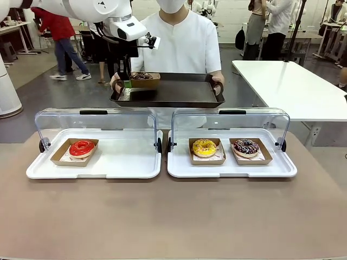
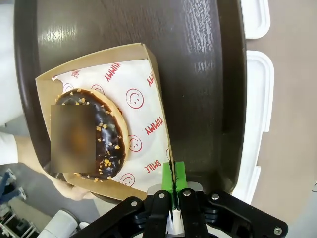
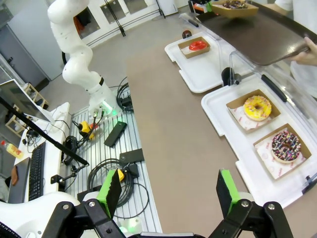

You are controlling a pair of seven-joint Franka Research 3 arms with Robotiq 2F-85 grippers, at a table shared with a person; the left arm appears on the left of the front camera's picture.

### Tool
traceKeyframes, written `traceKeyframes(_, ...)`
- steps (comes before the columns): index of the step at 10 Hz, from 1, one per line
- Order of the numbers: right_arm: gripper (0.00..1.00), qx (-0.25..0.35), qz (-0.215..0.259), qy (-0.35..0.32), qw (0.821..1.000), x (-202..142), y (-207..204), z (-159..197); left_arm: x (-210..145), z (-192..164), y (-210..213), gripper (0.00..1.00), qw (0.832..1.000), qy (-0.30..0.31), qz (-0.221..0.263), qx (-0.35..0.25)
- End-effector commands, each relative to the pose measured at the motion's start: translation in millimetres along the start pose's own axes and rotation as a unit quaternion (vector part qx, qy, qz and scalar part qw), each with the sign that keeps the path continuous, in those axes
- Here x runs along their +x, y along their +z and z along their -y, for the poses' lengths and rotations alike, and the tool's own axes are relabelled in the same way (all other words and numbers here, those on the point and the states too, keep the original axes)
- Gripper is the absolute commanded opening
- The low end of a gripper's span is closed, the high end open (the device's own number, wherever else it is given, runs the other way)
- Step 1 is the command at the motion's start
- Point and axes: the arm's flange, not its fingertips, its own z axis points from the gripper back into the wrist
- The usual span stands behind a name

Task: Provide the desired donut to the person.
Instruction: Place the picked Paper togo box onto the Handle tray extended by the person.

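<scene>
The person [image 1: 179,43] stands at the far side and holds a dark serving tray [image 1: 179,92] with both hands. Over its left part hangs a cardboard boat [image 2: 148,69] with a chocolate donut [image 2: 106,134] topped with nut bits, the same donut [image 1: 142,76] seen from the front. My left gripper [image 2: 173,171] is shut on the boat's rim and its printed paper liner. It reaches down over the tray's left end [image 1: 128,84]. My right gripper [image 3: 168,191] hangs open over the near side of the table, holding nothing.
Two white display trays with raised clear lids lie on the brown table. The left tray [image 1: 124,162] holds a red glazed donut [image 1: 82,148]. The right tray [image 1: 179,162] holds a yellow donut [image 1: 204,147] and a sprinkled chocolate donut [image 1: 246,147]. A white table [image 1: 293,86] stands at the back right.
</scene>
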Motion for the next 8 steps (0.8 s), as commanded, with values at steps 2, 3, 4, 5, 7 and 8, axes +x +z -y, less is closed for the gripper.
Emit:
traceKeyframes(2, 1.00, 0.004, 0.006, 0.000, 1.000, 0.1, 0.6, -0.2, -2.7, -21.3, -1.6, 0.02, 1.000, -0.009, 0.002, -0.026)
traceKeyframes(3, 1.00, 0.004, 0.006, 0.000, 1.000, 0.1, 0.6, -0.2, -4.2, -24.0, -5.9, 0.02, 0.999, -0.014, 0.006, -0.034)
traceKeyframes(4, 1.00, 0.004, 0.006, 0.000, 1.000, 0.1, 0.6, -0.2, -5.6, -23.9, -10.1, 0.02, 0.999, -0.020, 0.002, -0.040)
traceKeyframes(5, 1.00, 0.004, 0.006, 0.000, 1.000, 0.1, 0.6, -0.2, -6.4, -22.9, -12.6, 0.02, 0.999, -0.023, 0.003, -0.042)
traceKeyframes(7, 1.00, 0.004, 0.006, 0.000, 1.000, 0.1, 0.6, -0.2, -5.7, -22.7, -14.6, 0.02, 0.998, -0.035, 0.003, -0.043)
traceKeyframes(8, 1.00, 0.004, 0.006, 0.000, 1.000, 0.1, 0.6, -0.2, -4.5, -23.5, -15.3, 0.51, 0.998, -0.037, 0.003, -0.047)
